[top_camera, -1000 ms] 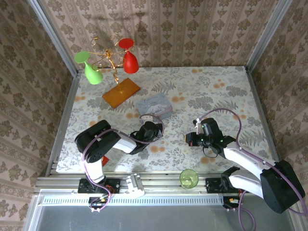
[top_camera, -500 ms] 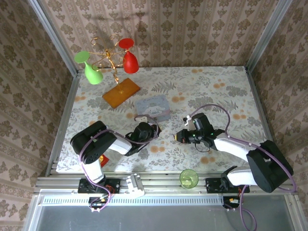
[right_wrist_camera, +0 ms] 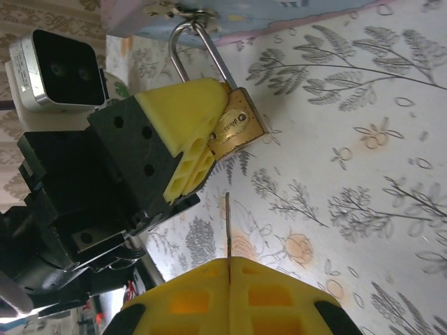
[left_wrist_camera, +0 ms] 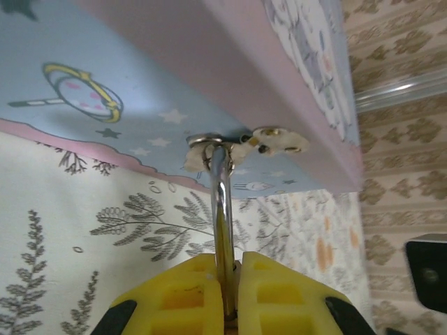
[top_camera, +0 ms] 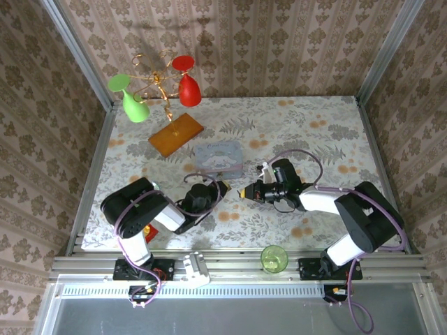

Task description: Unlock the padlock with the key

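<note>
The padlock's shackle is pinched between the yellow fingers [right_wrist_camera: 183,120] of my left gripper [top_camera: 214,190], which is shut on it. Its silver shackle [left_wrist_camera: 222,202] runs from my left gripper [left_wrist_camera: 229,296] up through the hasp [left_wrist_camera: 209,143] of the pale blue tin [top_camera: 220,156]. My right gripper [right_wrist_camera: 229,279] is shut on the key [right_wrist_camera: 228,227], a thin blade seen edge-on. The key's tip points at the padlock's underside, a short gap away. In the top view my right gripper [top_camera: 245,193] sits just right of the left one.
An orange-brown wooden base lies behind the tin on the left. A wire stand [top_camera: 158,87] with a green and a red glass rises at the back left. A green cup [top_camera: 274,258] stands on the near rail. The left wrist camera [right_wrist_camera: 61,70] is close by the padlock.
My right gripper has swung left across the table with the key, closing in on the padlock. The left gripper has shifted slightly left and kept its grip.
</note>
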Available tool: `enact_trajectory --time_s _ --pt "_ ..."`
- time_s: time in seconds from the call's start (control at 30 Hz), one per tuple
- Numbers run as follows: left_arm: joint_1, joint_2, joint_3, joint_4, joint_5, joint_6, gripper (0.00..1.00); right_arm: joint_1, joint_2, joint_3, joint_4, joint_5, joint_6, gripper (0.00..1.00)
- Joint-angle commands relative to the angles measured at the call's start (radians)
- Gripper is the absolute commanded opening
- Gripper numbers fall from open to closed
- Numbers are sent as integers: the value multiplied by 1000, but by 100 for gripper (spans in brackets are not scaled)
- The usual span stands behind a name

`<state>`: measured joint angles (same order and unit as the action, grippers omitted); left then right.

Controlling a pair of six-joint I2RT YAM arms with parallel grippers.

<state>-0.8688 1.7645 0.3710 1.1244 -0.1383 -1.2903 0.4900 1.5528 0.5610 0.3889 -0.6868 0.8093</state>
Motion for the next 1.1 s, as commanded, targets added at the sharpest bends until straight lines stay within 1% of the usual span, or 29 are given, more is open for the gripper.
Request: enact_trajectory --time_s 0.0,0.17,0.33,0.43,0.5,0.63,0.8,1.0,1.07 --pt "7 29 -9 169 -18 -98 0 12 47 0 110 -66 60 0" --pt "1 0 -6 160 -34 -75 0 9 108 0 204 -108 104 0" --pt "3 20 -6 170 -29 -112 0 1 177 -34 399 -161 196 0" --pt "4 7 0 167 -33 -101 0 -10 204 -49 442 -174 218 0" --pt "7 0 -3 169 -38 -110 0 -20 230 -66 525 -190 264 0" --pt "11 -5 0 172 -31 -120 0 -49 289 -88 662 -201 341 0" --pt "10 -18 5 172 -37 -114 0 -50 365 -95 814 -210 425 0" --pt "11 -21 14 173 -26 -115 0 -51 420 -86 907 -218 476 0" --pt "11 -25 15 172 -29 -109 0 -50 427 -87 912 -218 477 0"
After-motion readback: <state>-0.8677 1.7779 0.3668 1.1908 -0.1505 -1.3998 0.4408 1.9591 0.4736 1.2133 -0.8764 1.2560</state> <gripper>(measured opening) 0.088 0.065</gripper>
